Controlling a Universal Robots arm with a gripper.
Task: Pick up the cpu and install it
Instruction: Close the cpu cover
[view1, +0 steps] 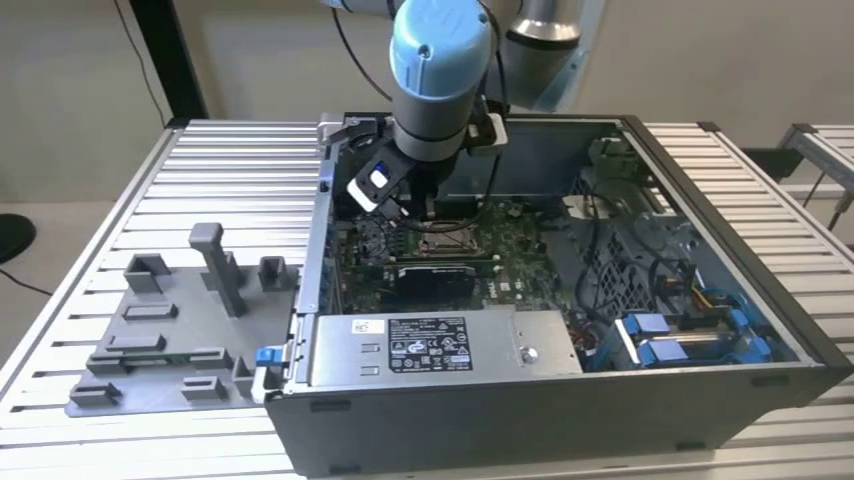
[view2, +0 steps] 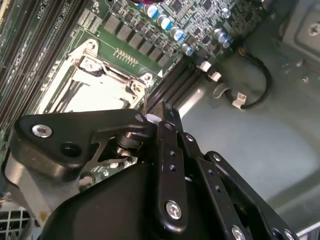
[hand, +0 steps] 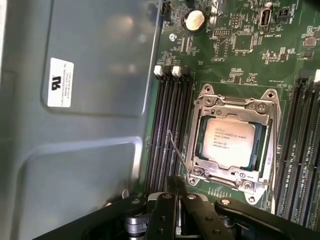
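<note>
Wall: you had a plain pale beige wall (view1: 267, 60) behind the work area, evenly lit.
Post: a black upright post (view1: 171, 55) stood against that wall, towards the exterior view's left.
Bench: your bench (view1: 227, 180) was ribbed silver aluminium, its slats running across.
Second surface: a similar ribbed surface (view1: 821, 150) sat apart at the exterior view's right edge.
Floor: you saw pale floor (view1: 40, 270) beside the bench.

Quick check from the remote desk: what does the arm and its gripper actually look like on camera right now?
In the exterior view the arm is silver-grey tubing with a light blue joint cap and a black cable trailing along it. In both wrist views the gripper is matte black, built of bolted linkage bars with silver screw heads.
</note>
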